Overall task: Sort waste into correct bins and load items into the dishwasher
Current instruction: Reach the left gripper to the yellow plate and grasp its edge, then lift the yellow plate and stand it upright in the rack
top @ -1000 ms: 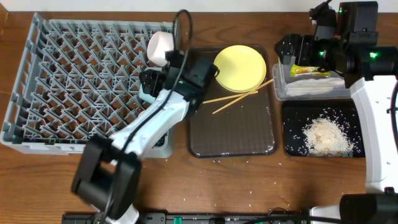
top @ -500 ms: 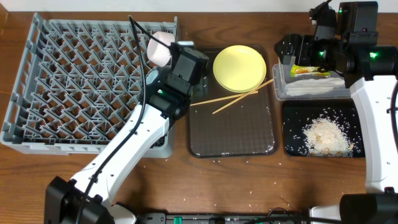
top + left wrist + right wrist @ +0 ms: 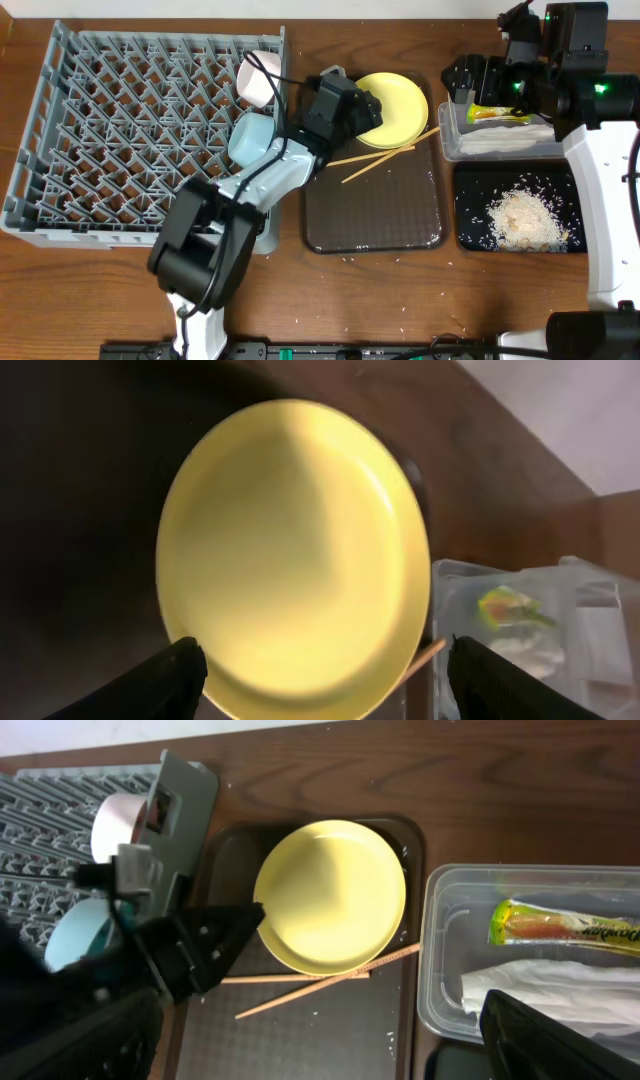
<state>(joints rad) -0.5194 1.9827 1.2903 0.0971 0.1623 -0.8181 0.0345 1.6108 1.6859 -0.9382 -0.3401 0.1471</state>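
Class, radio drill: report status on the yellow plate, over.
Status: left hand open over yellow plate; right hand open by clear tub. Plate on brown tray, not gripped. Two chopsticks lie along its rim.

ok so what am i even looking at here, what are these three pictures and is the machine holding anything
Two robot arms work at a table. One picture looks down from above. The other two come from a camera on each wrist, so the dark prongs at their bottom edges are that arm's own fingers.

The left end effector hovers open over a yellow plate on a brown tray, beside two chopsticks. The right end effector hangs open by a clear tub holding a wrapper and napkin. Rice lies in a black tray. A grey dish rack holds a white cup and blue bowl. Nothing is held.
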